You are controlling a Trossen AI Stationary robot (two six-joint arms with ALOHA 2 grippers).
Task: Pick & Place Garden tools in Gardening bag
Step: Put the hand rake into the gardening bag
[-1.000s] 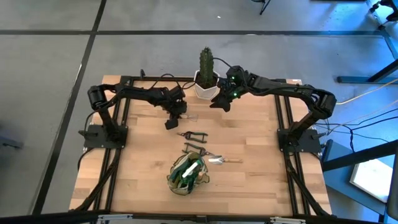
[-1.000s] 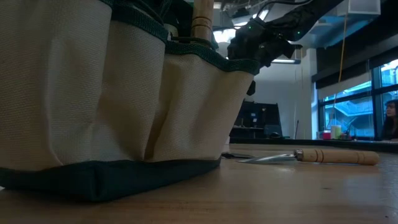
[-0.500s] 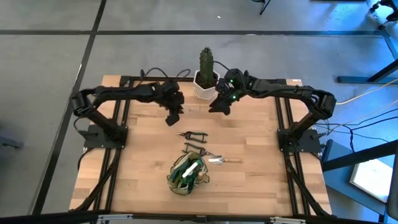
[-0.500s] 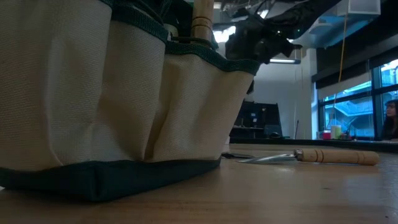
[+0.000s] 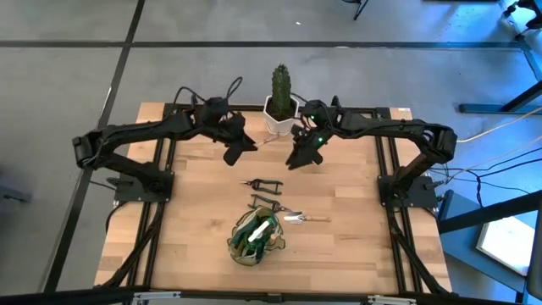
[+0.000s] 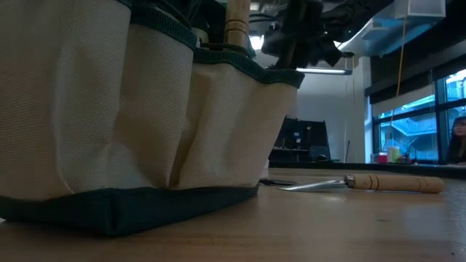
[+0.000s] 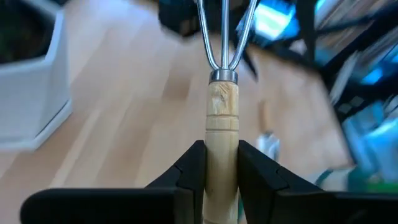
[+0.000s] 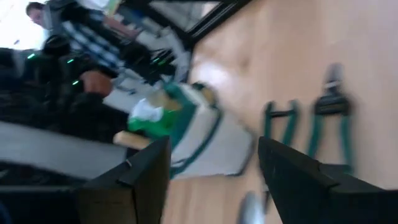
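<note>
Fork up high, bag down low
We see the left gripper [image 7: 216,163] clamped on the fork [image 7: 222,118]; the gardening bag [image 5: 254,237] lies toward lower centre; right gripper [image 5: 302,155] open, nearer.

My arms are matte black and jointed, with looping black cables; a green indicator light glows on the right wrist.

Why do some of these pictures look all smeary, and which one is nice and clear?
The right wrist view is smeared: the bag and the tools lying on the table look streaky. In the left wrist view only the fork is crisp; the table behind is blurry. The high view is clear.
</note>
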